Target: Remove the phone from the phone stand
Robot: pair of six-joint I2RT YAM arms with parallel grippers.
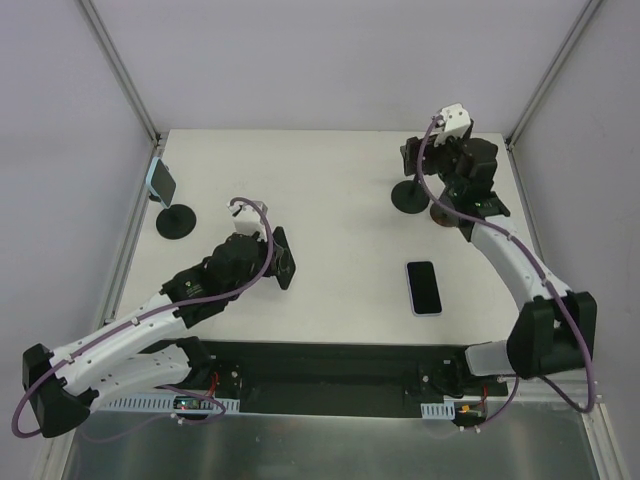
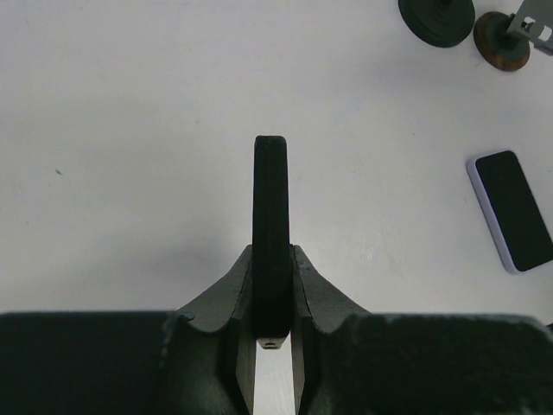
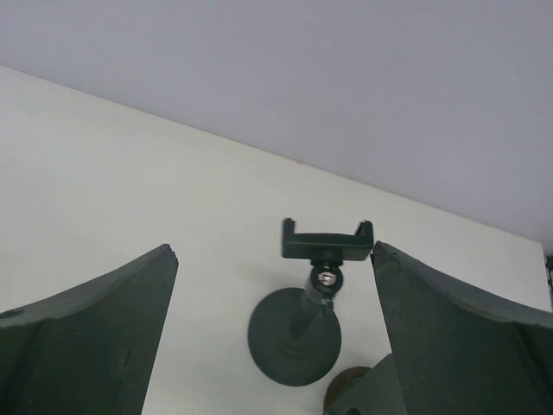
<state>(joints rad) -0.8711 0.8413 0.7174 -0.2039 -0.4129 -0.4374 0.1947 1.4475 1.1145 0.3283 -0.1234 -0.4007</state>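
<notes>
White table [image 1: 340, 170] is carrying everything here. The left gripper [image 2: 271, 264] is clamping narrowly on a black slab [image 2: 270, 199], which is showing edge-on to the wrist camera and sitting near the table's middle. It is probably the phone, though the top view is too coarse to be sure. The right gripper [image 3: 272, 259] is hanging wide apart and gripping nothing, its fingers framing an empty stand [image 3: 295, 337] at the far right. At the far left a second stand [image 1: 176, 221] is cradling a pale-blue phone [image 1: 160, 180], tilted. A lavender-edged phone [image 1: 423, 287] is lying flat with its screen dark, well apart from both stands. The black slab is looking matte, thin and round-edged. I am judging it stiff, light, a little slippery and breakable, so pinching across its flat faces near one end is suiting it.
</notes>
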